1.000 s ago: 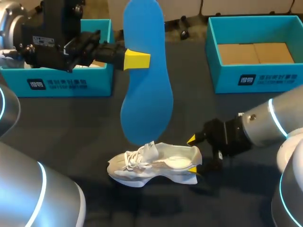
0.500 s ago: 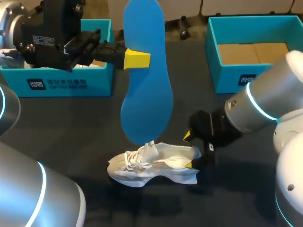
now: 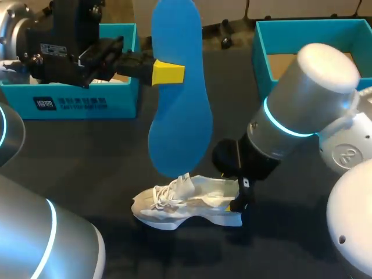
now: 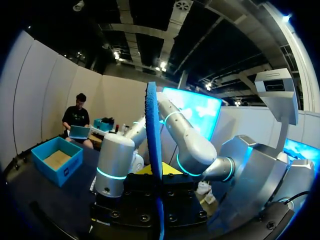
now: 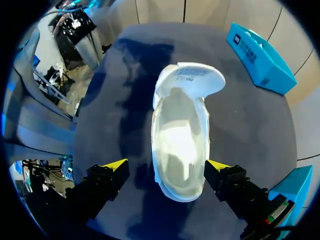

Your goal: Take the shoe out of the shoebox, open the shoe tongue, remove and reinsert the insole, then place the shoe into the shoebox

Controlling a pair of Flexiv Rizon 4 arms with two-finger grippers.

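Observation:
A blue insole (image 3: 180,87) hangs upright above the table, with my left gripper (image 3: 168,74) shut on its upper part. In the left wrist view the insole (image 4: 154,135) shows edge-on between the fingers of that gripper (image 4: 157,172). The white shoe (image 3: 186,203) stands on its sole on the dark table, directly below the insole's lower end. My right gripper (image 3: 235,195) hovers open over the heel. In the right wrist view the shoe (image 5: 182,135) lies between the wide-spread yellow tips of the right gripper (image 5: 167,167), its tongue (image 5: 192,80) folded forward and its inside bare.
A teal shoebox (image 3: 87,99) stands at the back left behind my left arm. A second teal shoebox (image 3: 314,87) with brown cardboard in it stands at the back right, partly hidden by my right arm. Dark table surface surrounds the shoe.
My right arm has swung in from the right and turned, so its gripper now points down over the shoe's heel. The left arm and the insole have not moved.

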